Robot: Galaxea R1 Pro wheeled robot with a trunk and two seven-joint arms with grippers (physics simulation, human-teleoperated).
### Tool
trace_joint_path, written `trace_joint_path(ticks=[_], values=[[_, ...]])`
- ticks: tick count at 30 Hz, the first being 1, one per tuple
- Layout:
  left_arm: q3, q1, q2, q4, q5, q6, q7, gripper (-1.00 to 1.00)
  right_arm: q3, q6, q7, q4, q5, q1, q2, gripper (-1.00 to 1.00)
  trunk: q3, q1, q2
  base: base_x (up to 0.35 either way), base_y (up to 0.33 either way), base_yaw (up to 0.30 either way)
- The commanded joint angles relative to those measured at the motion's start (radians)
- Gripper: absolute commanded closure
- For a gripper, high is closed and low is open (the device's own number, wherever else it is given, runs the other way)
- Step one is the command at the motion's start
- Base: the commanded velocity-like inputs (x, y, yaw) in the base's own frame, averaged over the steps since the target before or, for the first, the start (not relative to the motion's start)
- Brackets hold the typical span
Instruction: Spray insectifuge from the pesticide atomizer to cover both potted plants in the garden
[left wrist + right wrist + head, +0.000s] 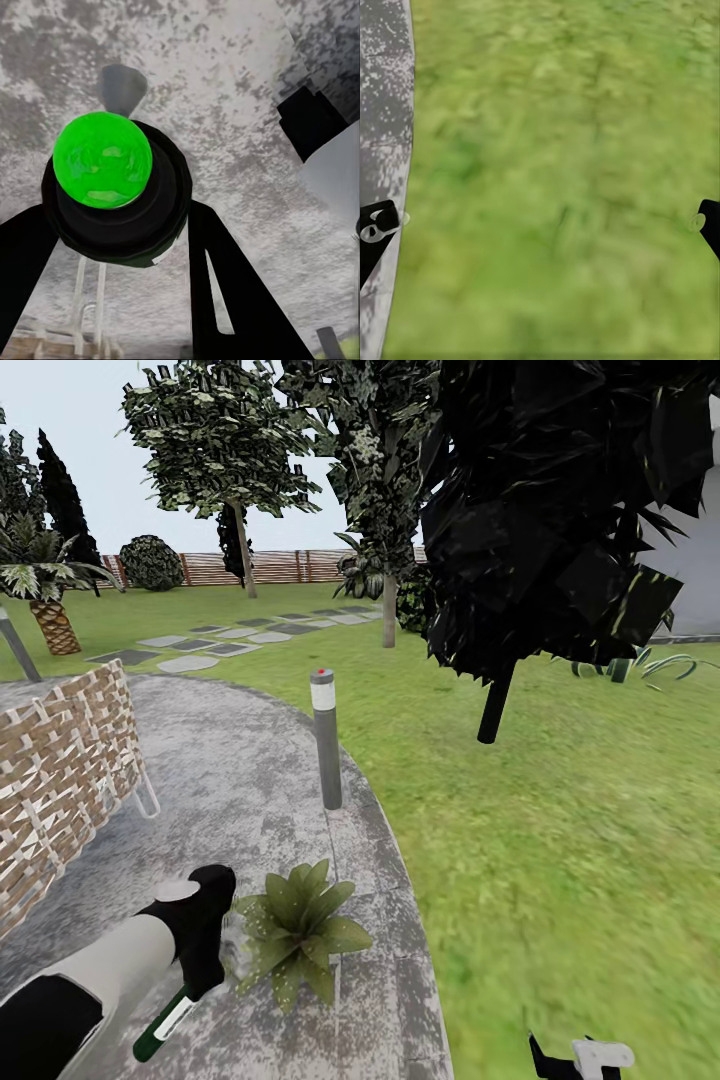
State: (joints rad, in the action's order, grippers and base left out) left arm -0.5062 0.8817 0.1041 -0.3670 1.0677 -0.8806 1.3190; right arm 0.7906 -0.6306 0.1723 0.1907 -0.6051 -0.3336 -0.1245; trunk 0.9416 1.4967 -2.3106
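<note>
The pesticide atomizer (163, 1021), a slim dark green bottle with a white label, hangs tilted low over the grey patio. My left gripper (202, 978) is shut on its upper end. In the left wrist view I look down the bottle's bright green rounded end (103, 159), which sits between the black fingers (236, 300) of the left gripper (120, 219). One potted plant (296, 931), a low rosette of broad green leaves, stands on the patio just right of that gripper. My right gripper (578, 1057) is low over the lawn, and in its wrist view (540, 225) it is open with nothing between its fingers.
A grey bollard lamp (326, 740) stands at the patio's edge behind the plant. A woven wicker chair (62, 780) is at the left. A dark tree (545, 510) overhangs the lawn (560, 840) at the right, with a striped spiky clump (640, 665) beyond. Stepping stones (215, 643) lead to the fence.
</note>
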Motion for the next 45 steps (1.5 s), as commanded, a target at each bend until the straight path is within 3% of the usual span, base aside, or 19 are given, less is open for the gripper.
trace_joint_path(ticks=[1,3,9,15,37,45], values=[[0.000,-0.001,0.020,-0.001,0.006,-0.009,0.010,1.00,0.009,-0.003,0.009,0.000,-0.001,-0.001,0.000,-1.00,0.001,0.000,0.000,0.000,0.000,0.000],[0.000,-0.001,0.039,-0.001,0.006,-0.008,0.009,1.00,0.009,-0.003,0.009,0.000,-0.002,-0.001,0.000,-1.00,0.001,0.000,0.000,0.000,0.000,0.000],[0.000,-0.003,0.048,0.001,0.005,-0.008,0.008,1.00,0.009,-0.003,0.009,0.000,-0.001,-0.001,0.000,-1.00,0.001,0.000,0.000,0.000,0.000,0.000],[0.004,-0.020,0.077,0.001,0.008,-0.008,0.004,1.00,0.009,-0.003,0.009,0.000,-0.001,-0.001,-0.001,-1.00,0.001,0.000,0.000,0.000,0.000,0.000],[0.004,-0.020,0.052,-0.018,0.009,-0.018,0.007,1.00,0.009,-0.001,0.009,0.000,-0.001,-0.001,0.000,-1.00,0.001,0.000,0.000,0.072,0.025,0.000],[0.000,-0.010,0.006,-0.021,0.011,-0.024,-0.002,1.00,0.009,-0.001,0.009,0.000,0.000,-0.001,0.000,-1.00,0.002,0.000,0.000,0.001,0.000,0.000]])
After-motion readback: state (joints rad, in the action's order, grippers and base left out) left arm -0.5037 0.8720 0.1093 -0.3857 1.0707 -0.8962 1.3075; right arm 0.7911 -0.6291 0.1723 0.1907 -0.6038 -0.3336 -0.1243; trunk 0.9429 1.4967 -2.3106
